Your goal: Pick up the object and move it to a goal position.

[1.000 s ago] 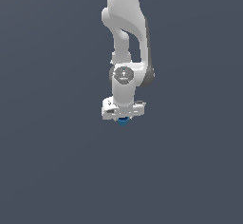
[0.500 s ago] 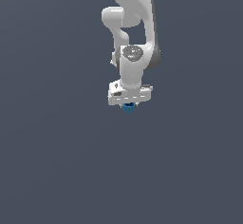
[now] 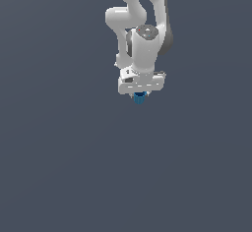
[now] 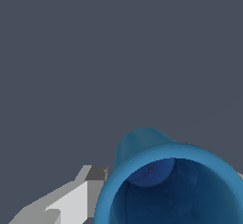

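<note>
The object is a small blue cup-like cylinder with a darker hollow inside. In the exterior view it pokes out just below the white gripper, held between its fingers. In the wrist view the blue cup fills the near part of the picture, its open rim and dark hollow facing the camera. One grey-white finger presses against its side; the other finger is hidden behind the cup. The gripper is shut on the cup and carries it above the plain grey ground.
The white arm reaches down from the top of the exterior view. Around it there is only flat dark grey ground; no other objects or goal marker show.
The arm has moved up and toward the exterior view's right, carrying the blue cup with it. The grip has stayed shut.
</note>
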Robot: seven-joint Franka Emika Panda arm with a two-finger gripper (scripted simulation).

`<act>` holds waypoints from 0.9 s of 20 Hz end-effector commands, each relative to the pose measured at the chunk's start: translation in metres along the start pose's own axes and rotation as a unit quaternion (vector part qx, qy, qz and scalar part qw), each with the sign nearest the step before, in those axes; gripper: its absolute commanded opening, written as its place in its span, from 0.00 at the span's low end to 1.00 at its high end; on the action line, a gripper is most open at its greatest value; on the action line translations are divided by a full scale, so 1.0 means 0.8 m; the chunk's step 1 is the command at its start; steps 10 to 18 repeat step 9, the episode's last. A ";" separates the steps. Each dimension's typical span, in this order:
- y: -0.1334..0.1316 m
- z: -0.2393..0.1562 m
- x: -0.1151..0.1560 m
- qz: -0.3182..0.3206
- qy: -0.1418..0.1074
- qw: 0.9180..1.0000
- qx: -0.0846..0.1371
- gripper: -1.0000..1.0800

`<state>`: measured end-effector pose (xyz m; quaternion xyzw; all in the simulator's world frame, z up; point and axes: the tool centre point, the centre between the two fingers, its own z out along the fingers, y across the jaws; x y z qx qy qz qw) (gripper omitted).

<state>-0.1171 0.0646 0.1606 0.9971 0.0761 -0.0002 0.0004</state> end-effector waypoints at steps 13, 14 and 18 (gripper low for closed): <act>-0.016 -0.025 -0.017 0.000 0.000 1.000 0.000 0.00; -0.016 -0.025 -0.017 0.000 0.000 1.000 0.000 0.00; -0.016 -0.025 -0.017 0.000 0.000 1.000 0.000 0.00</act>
